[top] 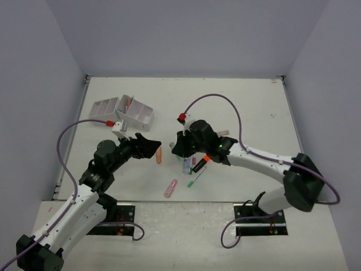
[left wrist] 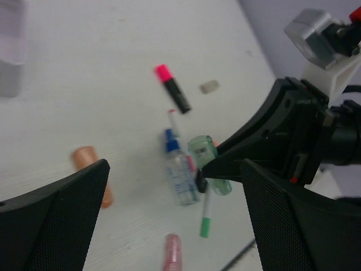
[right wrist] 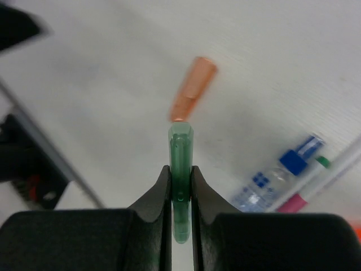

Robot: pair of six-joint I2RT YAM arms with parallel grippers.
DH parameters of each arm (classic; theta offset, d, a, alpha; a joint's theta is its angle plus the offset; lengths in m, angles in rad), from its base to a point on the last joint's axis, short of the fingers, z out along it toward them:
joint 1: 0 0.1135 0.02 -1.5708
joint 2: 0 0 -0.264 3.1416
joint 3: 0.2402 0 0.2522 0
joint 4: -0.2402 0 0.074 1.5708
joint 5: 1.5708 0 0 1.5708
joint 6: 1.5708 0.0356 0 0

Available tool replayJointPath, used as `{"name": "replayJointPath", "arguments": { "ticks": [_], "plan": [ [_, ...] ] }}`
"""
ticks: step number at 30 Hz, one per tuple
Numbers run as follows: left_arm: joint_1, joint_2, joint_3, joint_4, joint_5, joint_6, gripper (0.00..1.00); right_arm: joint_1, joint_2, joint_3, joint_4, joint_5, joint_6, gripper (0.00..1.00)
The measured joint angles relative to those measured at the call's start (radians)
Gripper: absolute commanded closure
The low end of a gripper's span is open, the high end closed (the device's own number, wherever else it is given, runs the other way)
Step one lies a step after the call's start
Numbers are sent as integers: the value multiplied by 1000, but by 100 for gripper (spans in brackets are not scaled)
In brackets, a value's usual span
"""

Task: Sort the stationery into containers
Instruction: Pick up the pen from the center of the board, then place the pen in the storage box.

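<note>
- The right gripper (right wrist: 180, 179) is clamped tight on a green marker (right wrist: 180, 147), mid-table beside the blue-capped bottle (right wrist: 268, 183).
- The left gripper (top: 154, 145) gapes wide, holding nothing, near an orange highlighter (top: 159, 155).
- The white organiser (top: 138, 118) sits well apart, far left.

Even light; wrist views perhaps blurred
</note>
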Motion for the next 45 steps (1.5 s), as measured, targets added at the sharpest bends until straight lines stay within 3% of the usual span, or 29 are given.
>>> {"name": "replayJointPath", "arguments": {
  "ticks": [5, 9, 15, 18, 24, 27, 29, 32, 42, 45],
  "plan": [
    [-3, 50, -108, 457, 355, -94, 24, 0, -308, -153, 269, -365, -71, 100],
    [-9, 61, -112, 740, 510, -161, 38, -10, -403, -229, 402, -575, -77, 100],
    [-21, 81, -113, 918, 630, -239, 44, -4, -435, -243, 456, -679, -67, 100],
    [-30, 80, -113, 956, 675, -259, 50, -4, -435, -241, 460, -684, -61, 100],
    [-36, 82, -113, 965, 724, -270, 53, -4, -428, -209, 454, -679, -58, 100],
    [-40, 93, -113, 963, 732, -272, 65, -4, -422, -187, 445, -676, -58, 100],
    [-42, 106, -110, 963, 736, -275, 83, -5, -416, -167, 435, -672, -60, 100],
    [-45, 120, -94, 961, 745, -275, 100, -13, -400, -143, 414, -654, -63, 100],
    [-42, 123, -32, 876, 740, -236, 100, -23, -395, -118, 411, -639, -71, 100],
    [-41, 115, -23, 848, 729, -222, 100, -26, -392, -114, 411, -636, -73, 74]
  ]
}}
